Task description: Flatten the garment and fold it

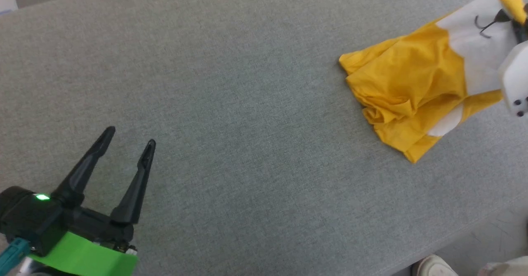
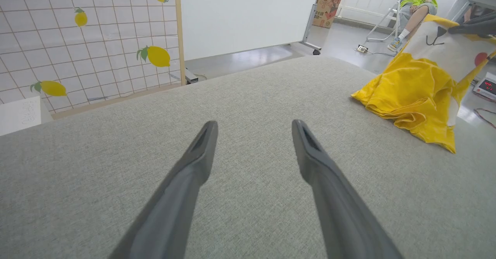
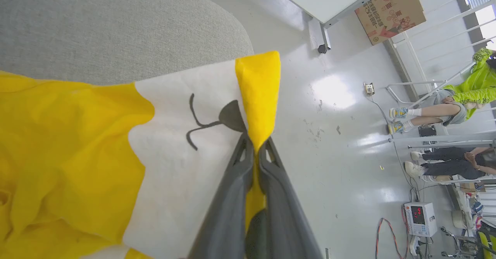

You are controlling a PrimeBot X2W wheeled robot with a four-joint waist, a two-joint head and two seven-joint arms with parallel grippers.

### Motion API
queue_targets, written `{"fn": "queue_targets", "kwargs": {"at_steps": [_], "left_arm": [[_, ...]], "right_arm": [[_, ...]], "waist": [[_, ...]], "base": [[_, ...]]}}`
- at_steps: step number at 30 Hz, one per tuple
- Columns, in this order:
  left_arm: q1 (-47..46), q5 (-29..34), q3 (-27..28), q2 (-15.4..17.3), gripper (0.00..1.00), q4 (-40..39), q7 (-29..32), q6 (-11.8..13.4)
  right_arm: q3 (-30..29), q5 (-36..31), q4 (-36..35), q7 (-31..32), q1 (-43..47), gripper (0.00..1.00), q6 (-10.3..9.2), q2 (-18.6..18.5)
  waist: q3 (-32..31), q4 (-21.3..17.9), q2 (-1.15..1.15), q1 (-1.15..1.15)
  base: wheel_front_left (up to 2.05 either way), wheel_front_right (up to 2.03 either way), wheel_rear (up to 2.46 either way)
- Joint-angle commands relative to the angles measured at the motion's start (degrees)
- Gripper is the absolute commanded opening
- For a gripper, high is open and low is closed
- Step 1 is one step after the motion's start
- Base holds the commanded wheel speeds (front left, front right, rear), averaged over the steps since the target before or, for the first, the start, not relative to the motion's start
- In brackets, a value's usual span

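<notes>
One garment (image 1: 408, 90), pinched at one corner by the right gripper (image 3: 255, 144); the left gripper (image 1: 131, 136) hovers well apart from it.

The mustard-yellow garment lies crumpled on the grey tabletop (image 1: 247, 102) at the upper right of the head view. Its long axis runs from lower left to upper right. At the upper right end the right gripper is pressed together on a yellow edge beside a white patch (image 3: 182, 166) and holds it raised. The left gripper, spread wide and holding nothing, is at the lower left, and the cloth lies to its upper right, so the right arm is nearer. Count: one garment, two white patches, two grippers.
</notes>
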Motion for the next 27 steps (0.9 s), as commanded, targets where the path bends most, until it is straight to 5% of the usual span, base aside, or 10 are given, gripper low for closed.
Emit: {"fn": "queue_targets", "kwargs": {"at_steps": [1, 22, 24, 27], "left_arm": [[-1.09, 0.2, 0.62, 0.88, 1.0, -0.66, 0.25, -0.1], [-1.28, 0.26, 4.51, 5.77, 1.0, -6.76, 1.73, -0.48], [-1.44, 0.38, 4.25, 5.73, 1.0, -6.97, 1.69, -0.5], [-1.66, 0.43, 3.9, 5.62, 1.0, -6.94, 1.66, -0.49]], "right_arm": [[-0.65, -0.77, -0.55, -0.35, -1.36, 0.0, -0.1, -0.37], [-13.04, -11.91, 2.34, -5.94, 1.87, 0.0, -0.1, 0.91], [-13.61, -12.67, 3.26, -6.96, 1.66, 0.23, -0.1, 1.57], [-14.07, -13.72, 4.67, -8.56, 1.19, 1.0, -0.1, 2.31]], "waist": [[2.54, -0.46, -0.01, -0.01], [10.13, 1.02, -0.01, -0.01], [10.13, 1.14, -0.01, -0.01], [9.92, 1.31, -0.01, -0.01]], "base": [[0.0, 0.0, 0.0], [0.0, 0.0, 0.0], [0.0, 0.0, 0.0], [0.0, 0.0, 0.0]]}}
